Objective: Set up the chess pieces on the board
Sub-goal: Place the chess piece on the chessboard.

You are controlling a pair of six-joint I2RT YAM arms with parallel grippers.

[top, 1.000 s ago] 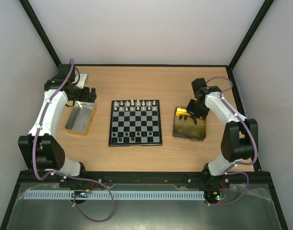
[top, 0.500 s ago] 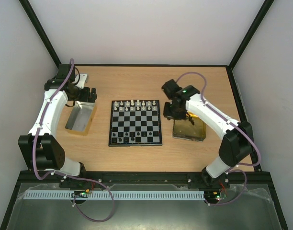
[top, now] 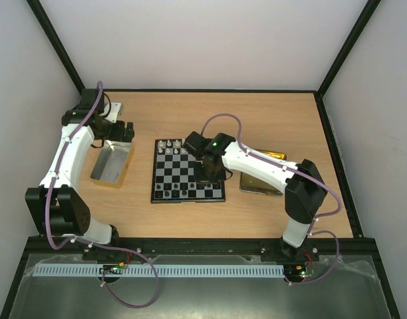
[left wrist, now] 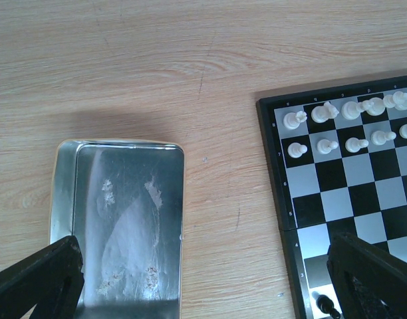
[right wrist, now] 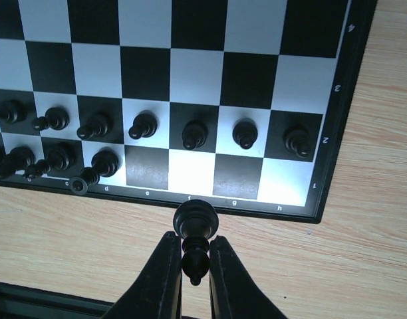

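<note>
Two arms are working over the table (top: 257, 113), one on each side of the board (top: 188, 174), which is lying flat in the middle of the wood. The right arm is stretching left across the gold tray (top: 257, 186), and the right gripper (top: 214, 174) is hanging above the board's near right part. In the right wrist view its fingers (right wrist: 165, 272) are pressing in on a black piece (right wrist: 195, 218) and pinching it between them. The piece is showing just off the board's near rim, by the letter f. Beyond it, seven black pawns (right wrist: 193, 133) are standing in a line along the second row from the near edge. More black pieces (right wrist: 60, 158) are crowding the left end of the nearest row, one of them sitting right at the rim.

At the left, the left gripper (top: 124, 129) is hovering over the far end of the silver tray (top: 110, 166), well apart from the board. In the left wrist view its fingers (left wrist: 37, 279) are standing spread wide, holding nothing, with the tray's scuffed floor lying between them. To the right of the tray, the white pieces (left wrist: 353, 126) are standing upright in the two farthest rows of the board, one to a square, as far as this view is showing them.
</note>
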